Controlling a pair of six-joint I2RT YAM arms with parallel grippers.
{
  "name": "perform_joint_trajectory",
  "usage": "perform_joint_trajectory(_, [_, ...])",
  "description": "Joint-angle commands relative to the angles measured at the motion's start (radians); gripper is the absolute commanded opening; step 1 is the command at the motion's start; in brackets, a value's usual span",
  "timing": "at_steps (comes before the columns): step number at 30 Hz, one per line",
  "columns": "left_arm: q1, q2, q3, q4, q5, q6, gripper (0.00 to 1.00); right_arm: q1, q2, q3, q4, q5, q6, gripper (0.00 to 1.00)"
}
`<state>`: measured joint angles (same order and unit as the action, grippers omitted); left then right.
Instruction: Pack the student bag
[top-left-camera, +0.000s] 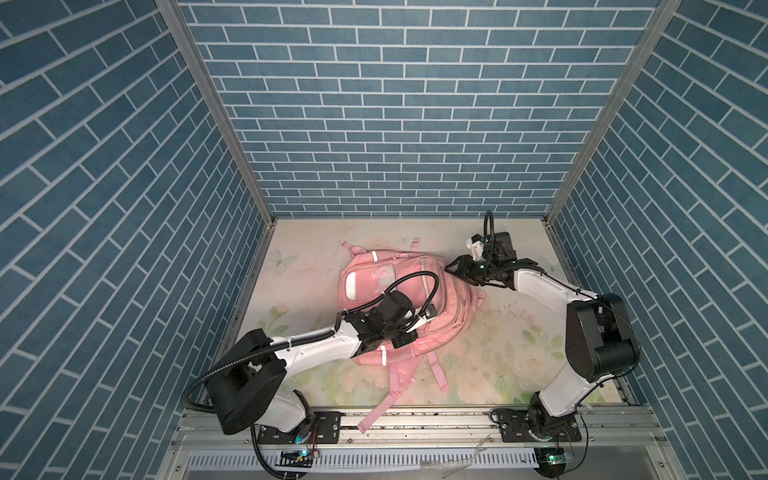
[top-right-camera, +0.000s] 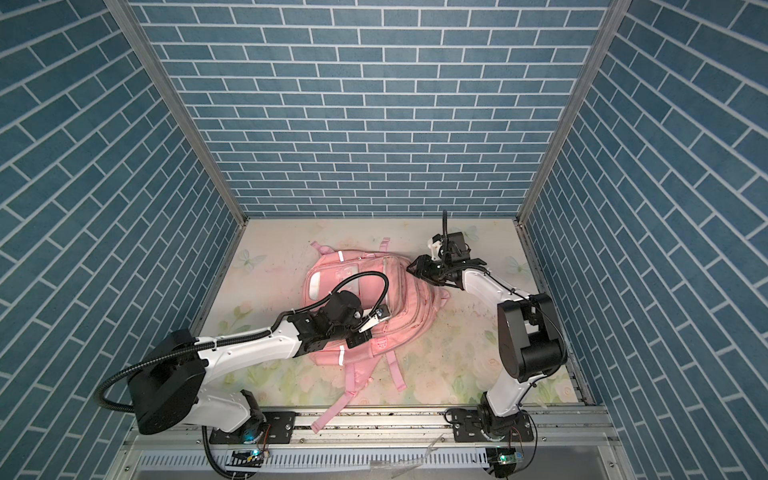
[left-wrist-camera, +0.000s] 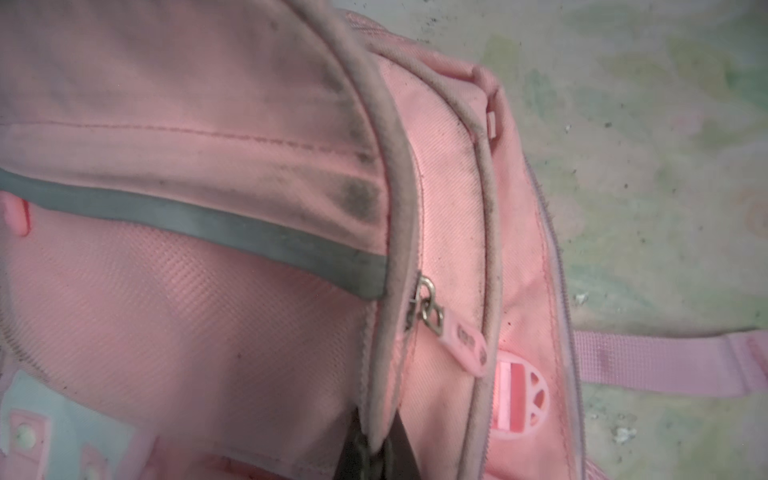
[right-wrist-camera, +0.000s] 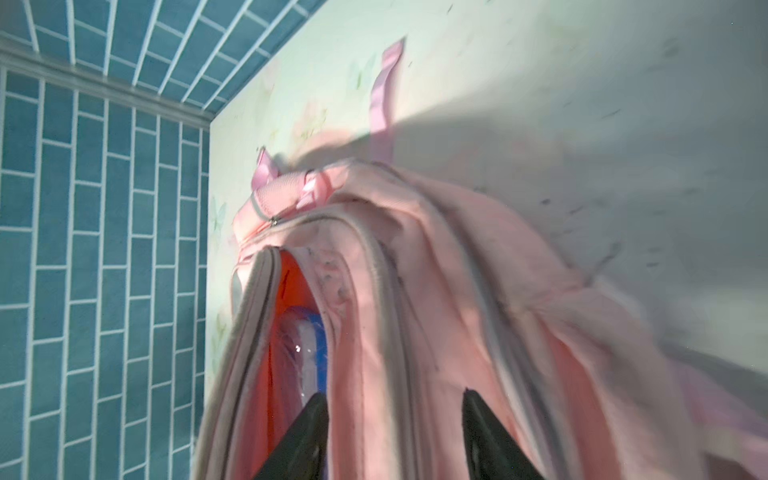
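Nothing is reading as clear text in any view. In the left wrist view, the pink zipper pull (left-wrist-camera: 464, 345) on the student bag (left-wrist-camera: 199, 316) is showing small embossed marks, but they are coming through too blurred to make out. The round pink badge (left-wrist-camera: 520, 400) just beside it is carrying only stripes and curved segments, not legible letters or numbers.

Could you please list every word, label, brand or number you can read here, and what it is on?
No text can be read.
The zipper pull tab on the student bag: small raised marks, too blurred to read.
The round pink badge beside it: a striped emblem, no letters.
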<state>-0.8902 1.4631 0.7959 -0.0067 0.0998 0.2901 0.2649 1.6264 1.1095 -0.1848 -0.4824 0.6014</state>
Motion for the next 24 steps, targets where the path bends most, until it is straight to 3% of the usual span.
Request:
perform_joint_trajectory(1, [0.012,0.018,0.052,0.087,0.097,-0.310,0.00,-0.043,-0.165,-0.061,-0.031,0.180,-0.125,0.56])
perform_joint_trajectory(7, [0.029,0.108,0.156,0.095,0.135,-0.542,0.00,0.033,-0.464,-0.344,0.140,0.312,-0.292,0.53])
perform_joint_trajectory(15, [0.031,0.211,0.300,0.057,0.199,-0.581,0.00,0.435,-0.764,-0.744,0.507,0.540,-0.505,0.44])
perform_joint_trajectory(20, [0.030,0.244,0.342,0.025,0.215,-0.579,0.00,0.508,-0.744,-0.814,0.597,0.580,-0.544,0.41])
perform_joint_trajectory(24, [0.031,0.249,0.345,0.024,0.221,-0.581,0.00,0.561,-0.677,-0.815,0.654,0.705,-0.586,0.41])
